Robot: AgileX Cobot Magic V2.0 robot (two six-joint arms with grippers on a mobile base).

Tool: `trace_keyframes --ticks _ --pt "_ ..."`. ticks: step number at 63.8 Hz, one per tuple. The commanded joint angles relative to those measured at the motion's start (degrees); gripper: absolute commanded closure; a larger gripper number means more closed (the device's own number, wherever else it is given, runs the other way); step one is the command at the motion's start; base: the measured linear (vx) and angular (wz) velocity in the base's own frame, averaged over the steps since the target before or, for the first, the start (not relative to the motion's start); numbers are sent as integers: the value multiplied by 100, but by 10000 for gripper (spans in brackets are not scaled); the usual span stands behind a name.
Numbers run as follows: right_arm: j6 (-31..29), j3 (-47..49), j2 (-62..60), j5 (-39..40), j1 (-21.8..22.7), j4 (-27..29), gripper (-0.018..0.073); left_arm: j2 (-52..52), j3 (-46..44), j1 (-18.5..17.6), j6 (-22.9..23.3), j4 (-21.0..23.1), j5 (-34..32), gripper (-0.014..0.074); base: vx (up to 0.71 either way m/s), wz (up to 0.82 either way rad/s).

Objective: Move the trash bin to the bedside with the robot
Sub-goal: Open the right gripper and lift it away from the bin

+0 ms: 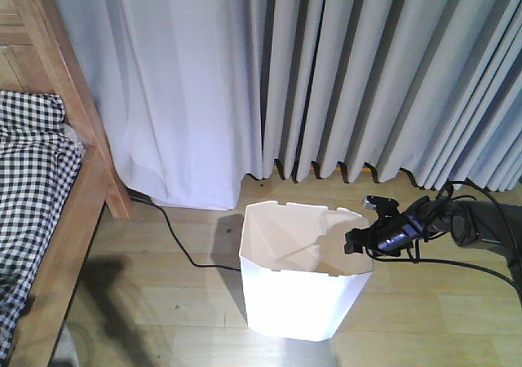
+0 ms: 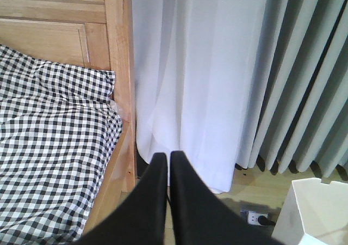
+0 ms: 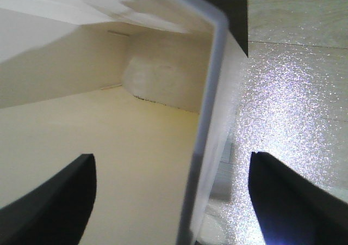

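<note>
A: What are the right jaws (image 3: 174, 201) doing?

B: They stand spread, one finger inside the bin (image 1: 298, 285) and one outside, with the rim wall running up between them. In the right wrist view neither finger (image 3: 51, 201) is seen touching that wall; there is a gap on both sides.

A: And from the front?

B: The right arm (image 1: 457, 220) comes in from the right edge, and its gripper (image 1: 359, 240) sits at the bin's right rim, partly over the opening. A black cable (image 1: 481, 265) trails back from it.

A: The left jaws?

B: Pressed together, or nearly so, with only a thin slit between the two black fingers (image 2: 157, 190). They hold nothing. The left gripper (image 2: 169, 158) points towards the curtain (image 2: 217, 65) beside the bed post (image 2: 122, 65).

A: Where is the bin?

B: Upright on the wooden floor (image 1: 163, 302) in front of the curtain, well apart from the bed (image 1: 77, 220), which lies at the left with its checked bedding (image 1: 28, 187). Bare floor lies between them. In the left wrist view only the bin's corner shows, bottom right.

A: Anything else down there?

B: A black cord (image 1: 175, 236) runs across the floor from near the bed's post towards the bin. There is a white socket (image 2: 253, 216) block on the floor by the curtain with a plug in it.
</note>
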State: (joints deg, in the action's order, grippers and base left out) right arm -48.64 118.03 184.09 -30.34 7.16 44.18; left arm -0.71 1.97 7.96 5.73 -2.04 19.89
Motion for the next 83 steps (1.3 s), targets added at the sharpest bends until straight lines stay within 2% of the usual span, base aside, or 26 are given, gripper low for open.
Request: trace_keyframes --ticks 1,15,26,38,45,51,61,83 --pt "-33 103 -415 -143 13 51 -7 -81 19 -17 25 13 -376 603 0 0" --pt "-49 80 -588 -677 32 -14 -7 -81 19 -17 25 13 -376 603 0 0" --pt "289 -356 -895 -492 78 -102 -7 -81 19 -17 25 13 -376 603 0 0" --pt "-99 -1624 -1617 272 63 72 -7 -81 19 -17 25 13 -376 603 0 0" --pt "-149 -2606 -2299 1085 102 111 -7 -81 19 -17 25 13 -376 603 0 0" --pt "-614 -3395 -2903 1477 102 58 -7 -81 19 -17 25 13 -376 603 0 0" --pt "-1261 -4535 -3825 1568 102 73 -7 -81 19 -17 25 13 -376 603 0 0" --pt "-1594 -6495 -6916 1588 71 84 -7 -81 19 -17 25 13 -376 603 0 0"
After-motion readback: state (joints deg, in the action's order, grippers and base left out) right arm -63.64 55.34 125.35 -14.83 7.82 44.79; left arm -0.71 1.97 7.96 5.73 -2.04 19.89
